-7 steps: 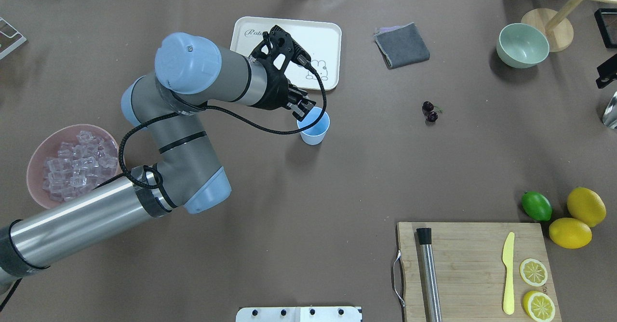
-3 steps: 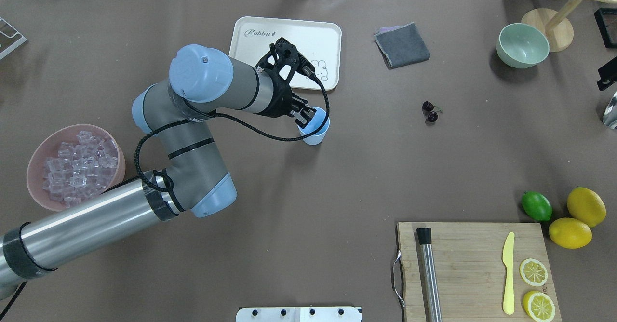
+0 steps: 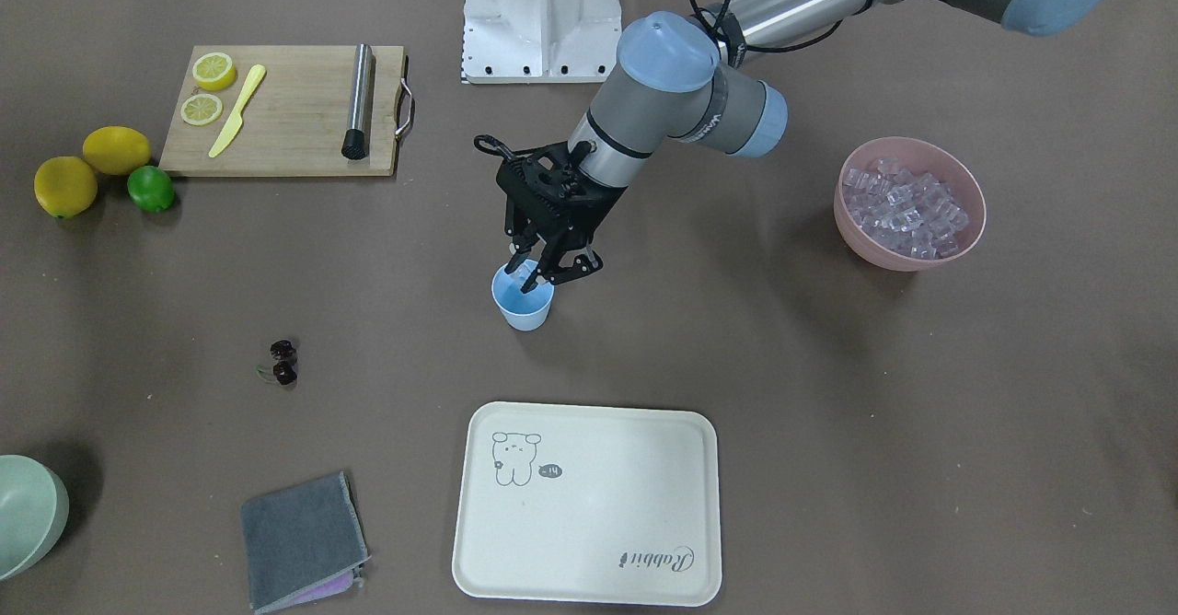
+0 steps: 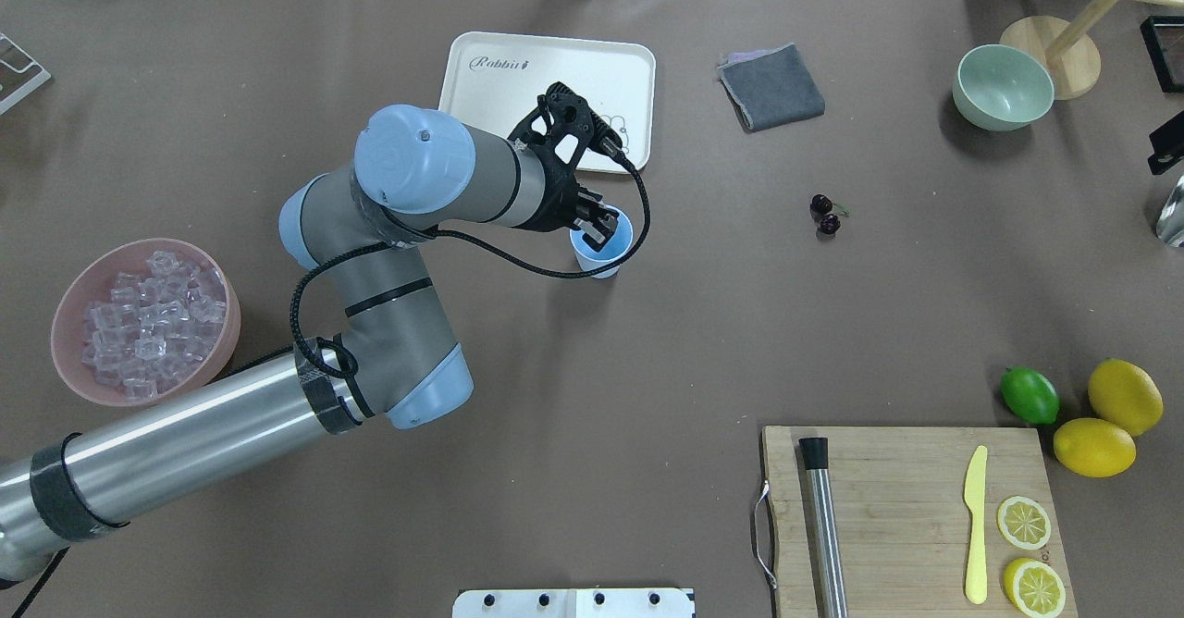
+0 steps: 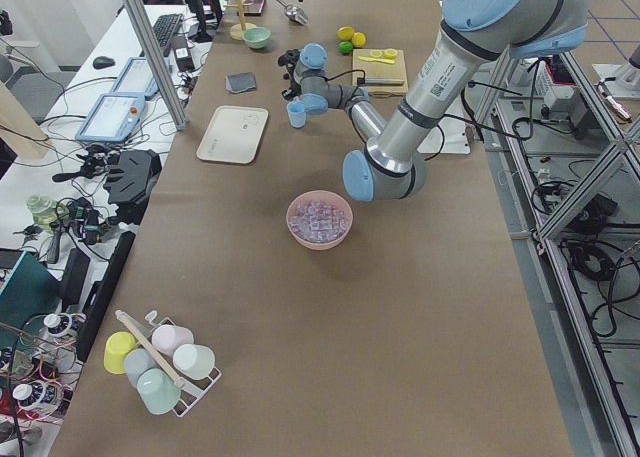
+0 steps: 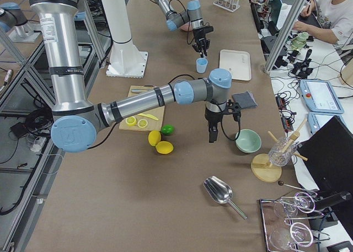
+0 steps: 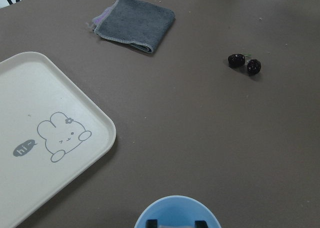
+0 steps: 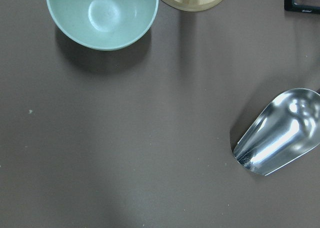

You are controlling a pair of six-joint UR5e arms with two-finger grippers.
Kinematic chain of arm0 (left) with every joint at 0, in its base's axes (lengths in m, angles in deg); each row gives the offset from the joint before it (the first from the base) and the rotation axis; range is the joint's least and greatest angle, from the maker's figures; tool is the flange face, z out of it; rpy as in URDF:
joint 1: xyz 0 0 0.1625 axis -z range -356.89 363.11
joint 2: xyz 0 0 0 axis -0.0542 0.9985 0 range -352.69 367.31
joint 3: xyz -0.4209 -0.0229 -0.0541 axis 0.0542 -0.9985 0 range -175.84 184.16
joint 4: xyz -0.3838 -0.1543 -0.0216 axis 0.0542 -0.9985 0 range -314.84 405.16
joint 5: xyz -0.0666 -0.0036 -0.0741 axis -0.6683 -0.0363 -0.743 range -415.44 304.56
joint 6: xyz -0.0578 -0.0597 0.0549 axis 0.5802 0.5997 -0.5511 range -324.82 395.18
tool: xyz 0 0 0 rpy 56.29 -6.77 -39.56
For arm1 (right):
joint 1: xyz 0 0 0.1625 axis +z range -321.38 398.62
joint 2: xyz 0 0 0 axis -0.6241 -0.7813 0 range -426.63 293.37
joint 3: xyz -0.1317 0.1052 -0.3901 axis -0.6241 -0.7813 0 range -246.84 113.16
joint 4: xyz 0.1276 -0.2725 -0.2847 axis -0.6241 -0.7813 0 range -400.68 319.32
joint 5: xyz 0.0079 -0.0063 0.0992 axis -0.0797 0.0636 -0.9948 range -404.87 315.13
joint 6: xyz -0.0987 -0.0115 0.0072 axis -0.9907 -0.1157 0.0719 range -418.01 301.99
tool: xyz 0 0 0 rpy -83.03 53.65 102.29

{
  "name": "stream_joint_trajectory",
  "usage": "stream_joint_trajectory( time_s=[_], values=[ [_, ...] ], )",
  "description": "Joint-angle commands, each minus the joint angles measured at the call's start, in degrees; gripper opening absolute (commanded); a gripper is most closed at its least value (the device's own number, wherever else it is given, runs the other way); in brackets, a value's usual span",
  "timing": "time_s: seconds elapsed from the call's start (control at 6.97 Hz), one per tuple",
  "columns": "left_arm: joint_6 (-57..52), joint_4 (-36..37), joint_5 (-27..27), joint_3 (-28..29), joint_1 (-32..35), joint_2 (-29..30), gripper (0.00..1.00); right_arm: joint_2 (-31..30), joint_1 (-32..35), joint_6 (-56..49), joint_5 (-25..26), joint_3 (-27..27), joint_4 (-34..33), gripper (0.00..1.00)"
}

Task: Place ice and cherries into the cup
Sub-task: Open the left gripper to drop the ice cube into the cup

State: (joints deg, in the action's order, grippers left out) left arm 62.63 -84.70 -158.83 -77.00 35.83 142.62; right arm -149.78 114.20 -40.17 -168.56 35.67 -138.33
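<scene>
looking at containers first: the pink bowl (image 4: pixel 61 340) is heaped with ice (image 4: pixel 148 322), and the cup (image 4: pixel 609 265) stands upright just beside the tray (image 4: pixel 555 58). my left gripper (image 4: pixel 599 229) has its fingertips inside the cup's mouth; overhead the wrist half hides them, but the left wrist view shows them a narrow gap apart, and i cannot tell whether a cube is pinched there. the cherries (image 4: pixel 825 214) lie on the table, well apart from the cup. the right-end view best catches my right gripper (image 6: pixel 212 135), near the green bowl (image 6: pixel 248 140); its fingers i cannot judge.
</scene>
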Motion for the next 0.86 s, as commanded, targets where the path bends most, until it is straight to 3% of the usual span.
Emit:
stream_joint_trajectory(
  time_s=[0.0,0.14,0.29,0.43,0.57,0.72],
  values=[
    [-0.3,0.0,0.5,0.1,-0.3,0.4,0.6,-0.1,0.0,0.0,0.0,0.1,0.1,1.0],
    [-0.4,-0.2,0.5,-0.3,-0.3,0.2,0.88,-0.1,0.0,0.0,0.0,0.2,0.1,1.0],
    [-0.5,-0.1,0.2,-1.8,0.1,0.1,0.96,-0.1,0.0,0.0,0.0,0.7,0.0,1.0],
    [-0.5,0.1,-0.5,-3.8,1.1,-0.5,0.98,-0.1,0.1,0.0,-0.1,0.9,0.0,1.0],
    [-0.6,-0.2,-7.7,-5.8,4.4,-4.3,0.98,-0.2,0.1,0.0,-0.2,0.9,0.0,1.0],
    [-2.1,0.0,-12.0,-11.8,7.9,-10.9,0.98,-0.2,0.1,0.0,-0.1,0.9,0.0,1.0]
  ],
)
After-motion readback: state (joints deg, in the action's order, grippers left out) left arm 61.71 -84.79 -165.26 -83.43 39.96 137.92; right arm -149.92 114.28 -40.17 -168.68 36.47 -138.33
